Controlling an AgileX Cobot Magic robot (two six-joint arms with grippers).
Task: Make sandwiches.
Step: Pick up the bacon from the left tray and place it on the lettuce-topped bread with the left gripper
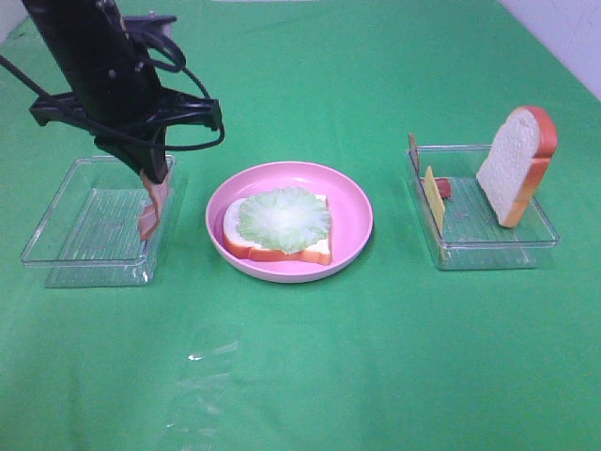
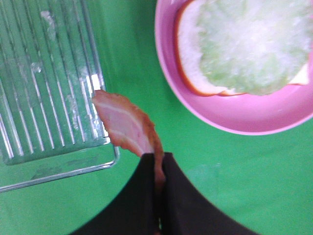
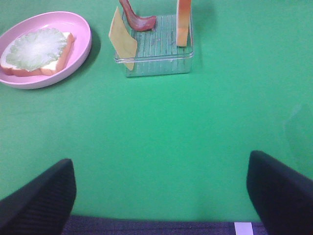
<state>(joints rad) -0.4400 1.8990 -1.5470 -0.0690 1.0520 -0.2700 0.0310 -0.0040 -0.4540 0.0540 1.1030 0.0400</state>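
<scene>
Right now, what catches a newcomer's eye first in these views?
The pink plate at centre stands out, holding a bread slice topped with pale green lettuce. Left of it, the left gripper is shut on a bacon strip dangling at the right edge of a clear tray. In the right tray a second bread slice leans upright, with a cheese slice standing at the opposite wall.

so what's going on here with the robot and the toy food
The left gripper is shut on a bacon strip, which hangs at the edge of the left clear tray, beside the pink plate. On the plate lies a bread slice topped with lettuce. The right tray holds an upright bread slice, a cheese slice and a sausage. The right gripper is open and empty.
</scene>
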